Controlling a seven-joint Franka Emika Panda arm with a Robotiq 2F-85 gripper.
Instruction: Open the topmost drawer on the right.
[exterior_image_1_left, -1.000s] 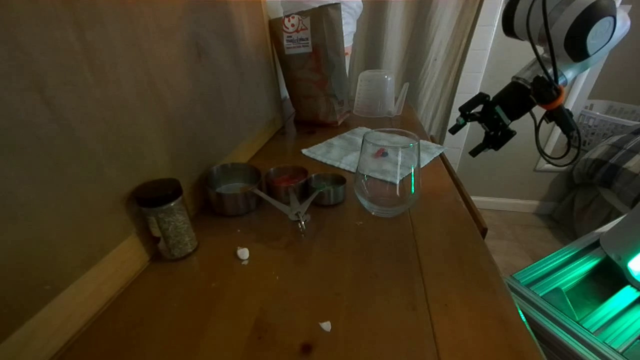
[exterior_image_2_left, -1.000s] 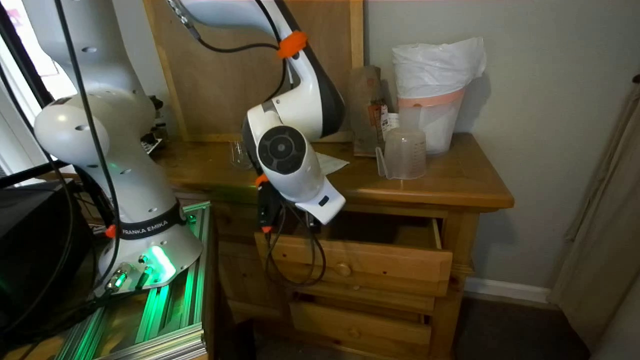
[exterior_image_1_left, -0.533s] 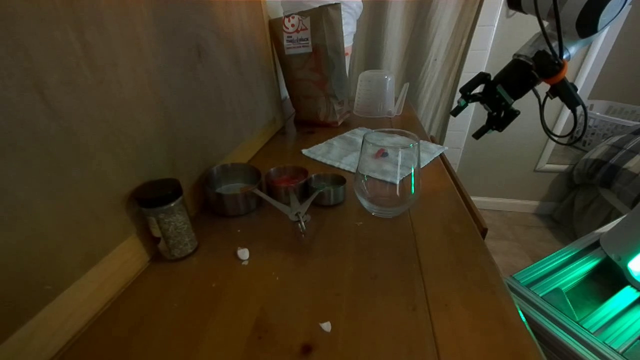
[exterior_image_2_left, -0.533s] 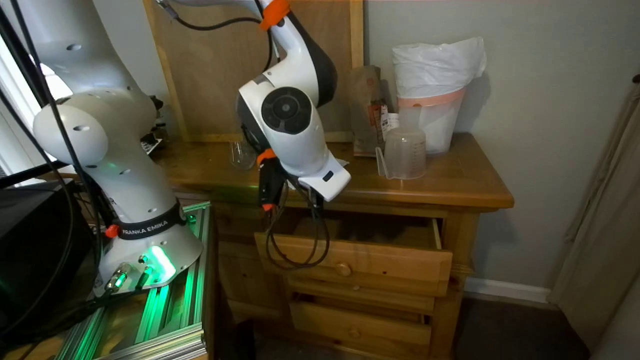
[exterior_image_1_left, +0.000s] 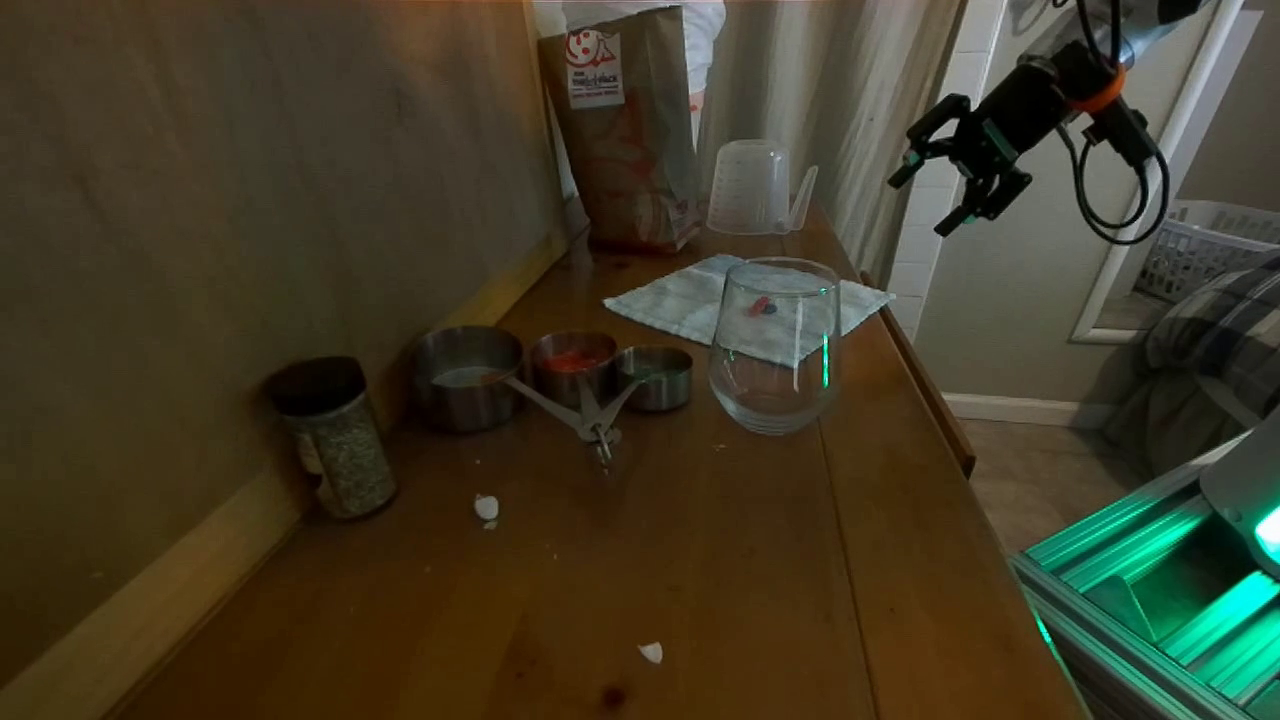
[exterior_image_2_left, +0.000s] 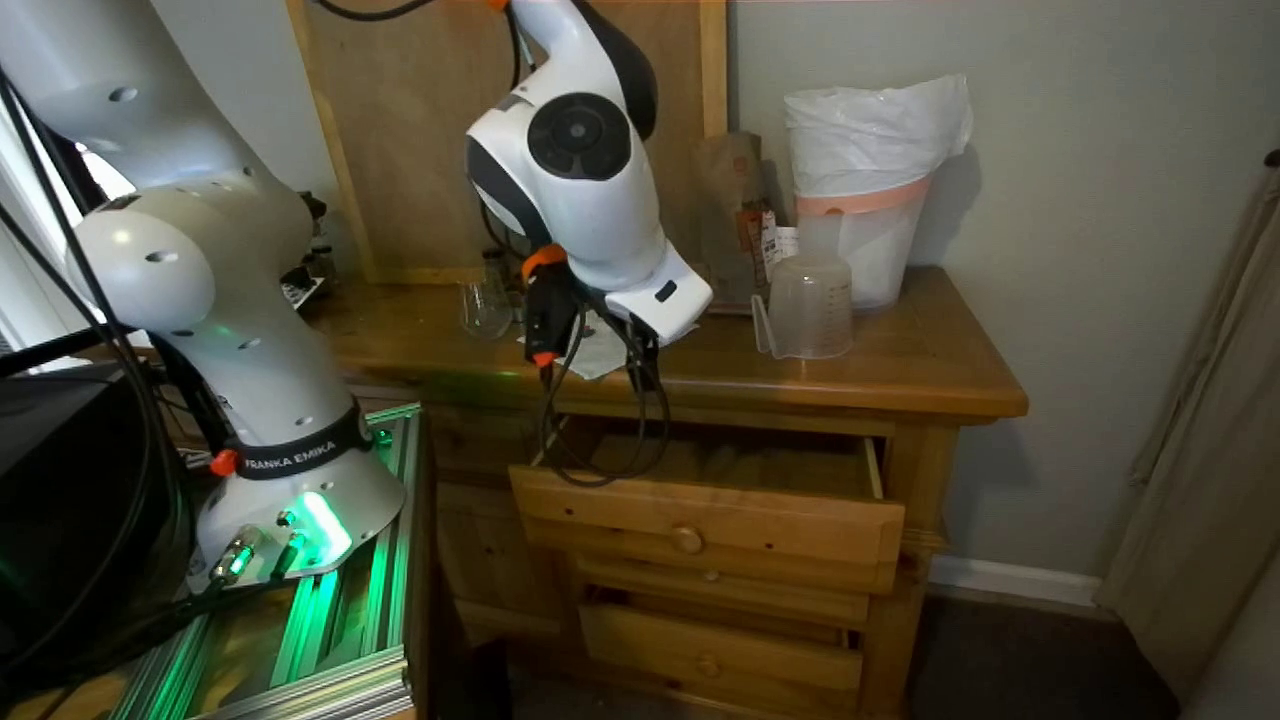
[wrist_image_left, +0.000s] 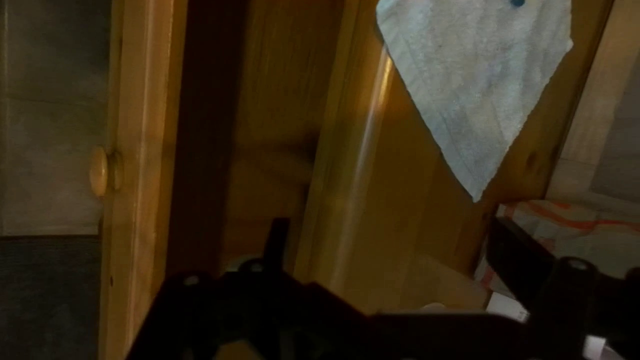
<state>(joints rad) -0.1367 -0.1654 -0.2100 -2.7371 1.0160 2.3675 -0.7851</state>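
The top right wooden drawer (exterior_image_2_left: 800, 525) stands pulled out of the dresser, with its dark inside showing. Its round knob (exterior_image_2_left: 687, 539) is on the middle of the front. In the wrist view the drawer front (wrist_image_left: 142, 125) runs down the left side, with the knob (wrist_image_left: 101, 171) standing out from it. My gripper (exterior_image_1_left: 918, 205) is open with nothing between its fingers, raised in the air off the dresser's front side. In the wrist view my gripper (wrist_image_left: 389, 222) spreads wide above the drawer opening and dresser top, apart from the knob.
On the dresser top (exterior_image_2_left: 900, 375) stand a clear measuring jug (exterior_image_2_left: 810, 305), a bin with a white bag (exterior_image_2_left: 870, 220), a paper bag (exterior_image_1_left: 625, 140), a cloth (exterior_image_1_left: 680, 300), a glass (exterior_image_1_left: 775, 350), measuring cups (exterior_image_1_left: 468, 380) and a jar (exterior_image_1_left: 335, 440). A lower drawer (exterior_image_2_left: 720, 650) is partly out.
The arm and gripper have risen, with the hanging cable lifting away from in front of the top drawer. The drawer stays pulled out as before, and the gripper stays open.
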